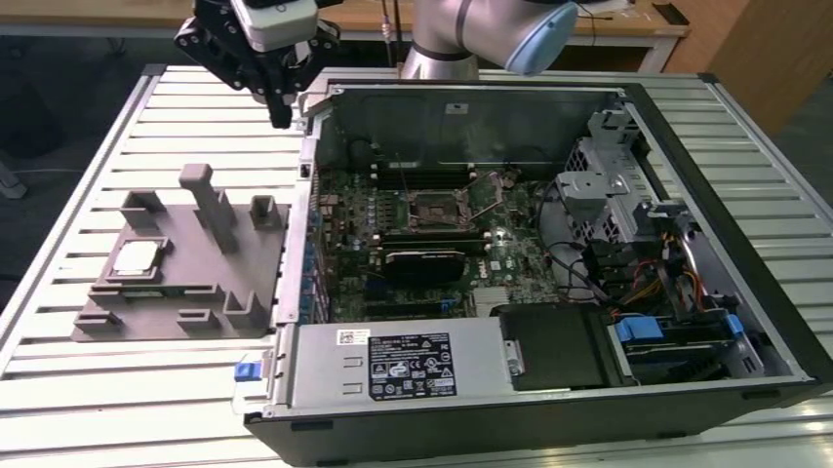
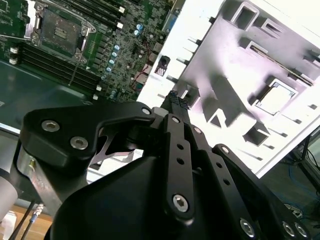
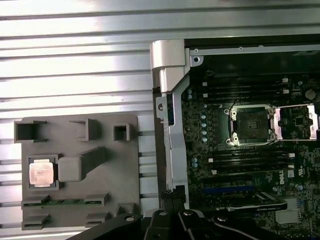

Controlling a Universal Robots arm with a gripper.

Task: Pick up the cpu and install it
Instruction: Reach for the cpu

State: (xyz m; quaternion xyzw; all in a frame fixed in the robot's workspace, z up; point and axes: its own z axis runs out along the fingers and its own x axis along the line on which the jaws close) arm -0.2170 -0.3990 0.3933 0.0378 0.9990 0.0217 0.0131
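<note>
Pincer [image 1: 279, 123] by case corner [image 1: 320, 94], cpu [image 1: 136, 256] well apart

Robot arm [image 1: 475, 39] cut off by the exterior view's upper edge. In the first wrist view the claw [image 3: 170, 195] is cropped at the picture's edge. In the second wrist view, glare washes out the cpu [image 2: 274, 97]

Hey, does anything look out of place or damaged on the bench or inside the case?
Nothing stands out. The cpu lies flat in its pocket on the grey fixture, and the motherboard socket stands open.
</note>
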